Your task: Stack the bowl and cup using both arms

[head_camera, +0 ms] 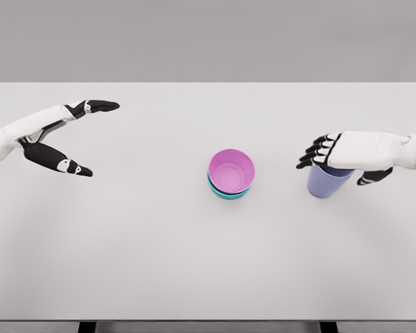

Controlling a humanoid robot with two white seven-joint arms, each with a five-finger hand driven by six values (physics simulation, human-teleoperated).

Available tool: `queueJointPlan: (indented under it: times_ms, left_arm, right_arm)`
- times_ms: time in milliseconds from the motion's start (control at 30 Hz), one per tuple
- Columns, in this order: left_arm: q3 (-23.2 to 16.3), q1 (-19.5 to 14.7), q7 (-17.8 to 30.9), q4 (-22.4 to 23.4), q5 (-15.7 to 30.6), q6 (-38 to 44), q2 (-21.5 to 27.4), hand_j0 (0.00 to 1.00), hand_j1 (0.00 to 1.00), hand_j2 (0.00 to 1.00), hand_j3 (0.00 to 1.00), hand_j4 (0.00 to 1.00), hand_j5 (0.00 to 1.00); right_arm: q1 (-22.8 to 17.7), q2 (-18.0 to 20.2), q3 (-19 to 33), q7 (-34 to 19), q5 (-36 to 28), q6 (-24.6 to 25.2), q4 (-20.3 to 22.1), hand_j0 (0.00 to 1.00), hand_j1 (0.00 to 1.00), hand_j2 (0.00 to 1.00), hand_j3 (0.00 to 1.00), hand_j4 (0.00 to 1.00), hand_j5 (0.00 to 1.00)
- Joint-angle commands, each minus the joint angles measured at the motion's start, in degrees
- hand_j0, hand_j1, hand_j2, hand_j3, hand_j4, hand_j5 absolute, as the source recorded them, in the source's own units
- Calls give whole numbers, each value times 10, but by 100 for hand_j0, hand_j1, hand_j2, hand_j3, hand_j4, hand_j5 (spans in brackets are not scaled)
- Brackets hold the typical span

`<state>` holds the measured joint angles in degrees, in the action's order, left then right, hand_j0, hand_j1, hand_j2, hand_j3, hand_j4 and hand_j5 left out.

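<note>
Left hand [59, 139] at the far left of the table [159, 263] — released, fingers splayed wide, thumb pointing down-right, holding nothing. Well apart from everything else.

Mid-table: pink cup [231, 171] sits nested in a teal bowl [225, 193] — only a thin crescent of the bowl shows at the cup's lower-left edge. Cup is upright, mouth open to the camera, inside looks bare. Neither hand touches this stack.

Right of that, near but apart: a lavender cup [327, 182], upright on the table. Right hand [343, 154] is over its top, arm coming in from the right edge; dark fingers curl past the rim on the left, thumb shows lower right of the cup. Looks like it's open above the cup, not yet grasping it, the palm hiding most of the rim.
</note>
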<state>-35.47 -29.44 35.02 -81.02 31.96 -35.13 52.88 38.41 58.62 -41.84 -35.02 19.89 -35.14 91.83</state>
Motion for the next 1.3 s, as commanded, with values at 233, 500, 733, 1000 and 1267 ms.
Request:
queueJointPlan:
  times_ms: [233, 500, 733, 1000, 1267]
  left_arm:
    - [1, 0, 0, -1, 5, 1, 0, 100, 100, 100, 100, 100, 100]
    - [1, 0, 0, -1, 5, 1, -1, 100, 100, 100, 100, 100, 100]
    - [1, 0, 0, -1, 5, 1, -1, 100, 100, 100, 100, 100, 100]
    - [1, 0, 0, -1, 5, 1, 0, 100, 100, 100, 100, 100, 100]
    - [1, 0, 0, -1, 5, 1, -1, 100, 100, 100, 100, 100, 100]
  right_arm:
    - [1, -2, -2, 0, 2, 1, -2, 82, 82, 82, 82, 82, 82]
    - [3, -1, 1, 0, 0, 1, -2, 71, 71, 71, 71, 71, 71]
    - [14, -2, 4, 0, -3, 1, -1, 71, 71, 71, 71, 71, 71]
    - [25, -9, 22, 0, -3, 1, -2, 72, 72, 72, 72, 72, 72]
    - [32, -18, 39, 0, -3, 1, -1, 72, 72, 72, 72, 72, 72]
